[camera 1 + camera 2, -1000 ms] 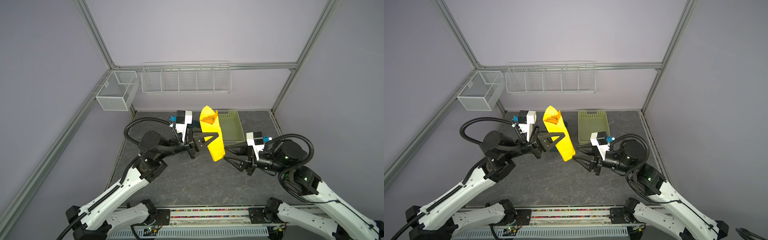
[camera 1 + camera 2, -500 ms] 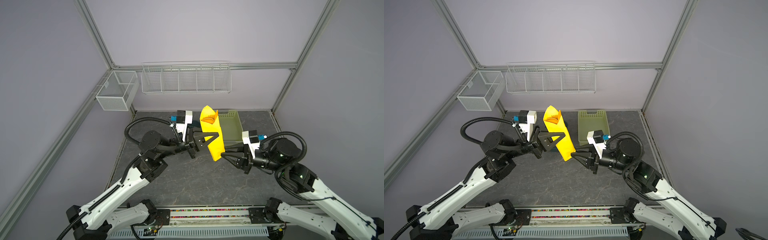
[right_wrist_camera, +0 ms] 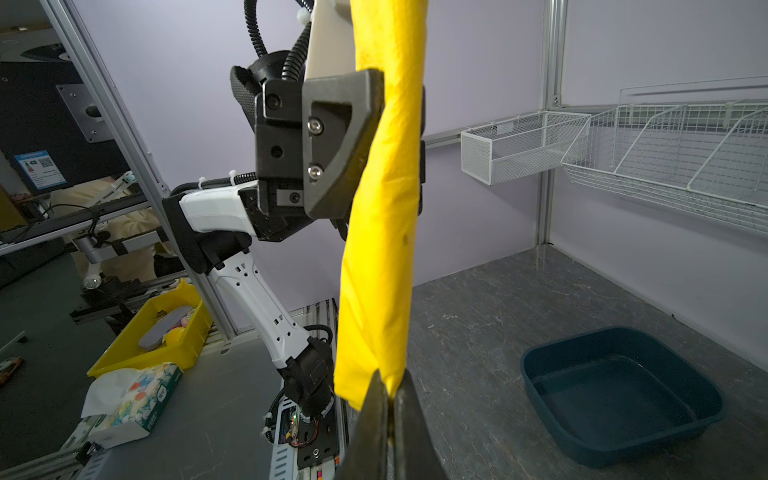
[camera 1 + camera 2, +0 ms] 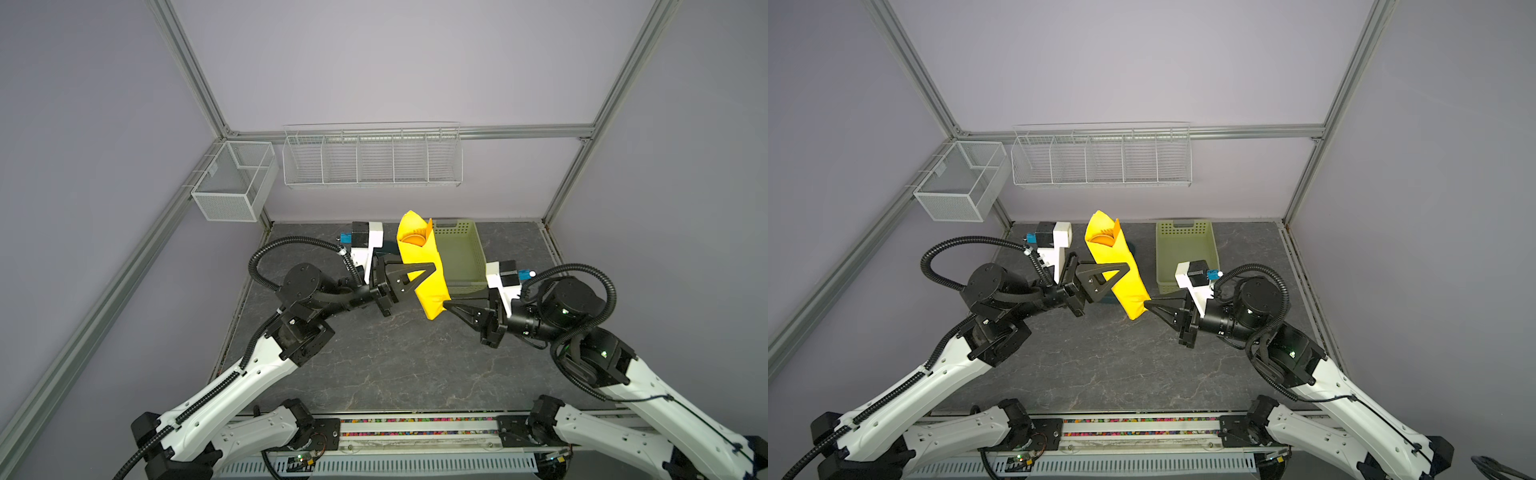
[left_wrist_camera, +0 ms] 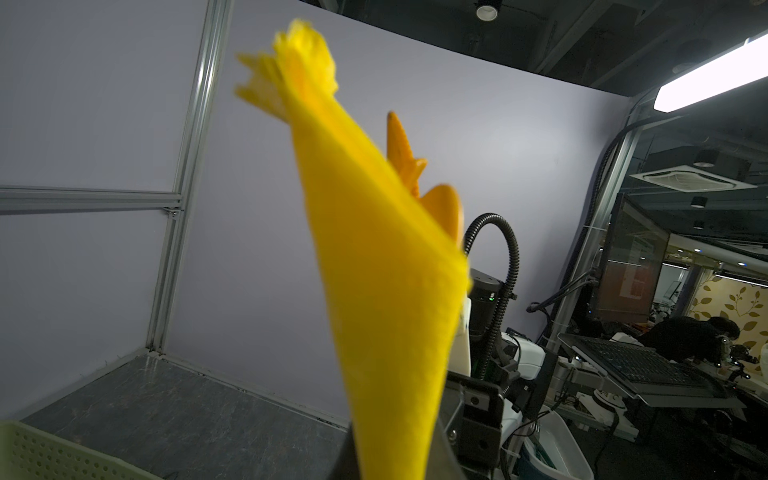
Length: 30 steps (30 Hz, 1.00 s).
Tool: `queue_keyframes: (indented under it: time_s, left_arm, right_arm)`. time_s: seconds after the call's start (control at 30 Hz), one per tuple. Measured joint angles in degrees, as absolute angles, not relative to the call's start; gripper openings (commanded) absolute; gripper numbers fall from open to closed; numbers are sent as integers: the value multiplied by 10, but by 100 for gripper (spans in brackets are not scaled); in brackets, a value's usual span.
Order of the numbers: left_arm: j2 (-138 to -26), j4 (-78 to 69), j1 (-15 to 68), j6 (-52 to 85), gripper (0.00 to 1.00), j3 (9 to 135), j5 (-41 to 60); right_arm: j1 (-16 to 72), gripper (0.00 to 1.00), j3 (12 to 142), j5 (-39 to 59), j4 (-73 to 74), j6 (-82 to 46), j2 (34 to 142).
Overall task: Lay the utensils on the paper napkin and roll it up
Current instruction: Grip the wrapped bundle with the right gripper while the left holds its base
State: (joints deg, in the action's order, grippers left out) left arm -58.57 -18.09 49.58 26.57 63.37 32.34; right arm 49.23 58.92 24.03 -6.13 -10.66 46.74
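Two grippers are now engaged: the right gripper [image 4: 446, 306], half open a second ago, has been closed on the lower tip of the rolled paper napkin [image 4: 417, 253]; the left gripper [image 4: 430, 270] is clamped at mid-roll. The roll is held upright above the table [image 4: 374, 365], toward its rear edge. Rolling is judged done. Counted: one napkin, three utensils [image 5: 440, 203] protruding, one green basket [image 4: 1185, 253], one blue tray [image 3: 615, 395].

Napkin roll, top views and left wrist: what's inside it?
At the open top end of the napkin, an orange spoon bowl and fork tines poke out. The handles and any third piece are covered by the wrap, so the full count can't be confirmed.
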Motion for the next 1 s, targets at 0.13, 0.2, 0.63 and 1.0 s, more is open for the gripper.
queue_keyframes:
  time_s: [0.13, 0.2, 0.63, 1.0]
  left_arm:
    - [-584, -178, 496, 262, 7, 634, 324]
    - [-584, -178, 496, 263, 7, 634, 326]
    - [-590, -180, 496, 265, 7, 634, 346]
    - [-586, -175, 496, 259, 32, 633, 331]
  right_arm:
    - [492, 39, 589, 238, -61, -112, 467]
    - [492, 41, 590, 240, -57, -115, 468]
    - [492, 26, 608, 278, -22, -135, 502]
    - [492, 6, 608, 270, -24, -131, 498]
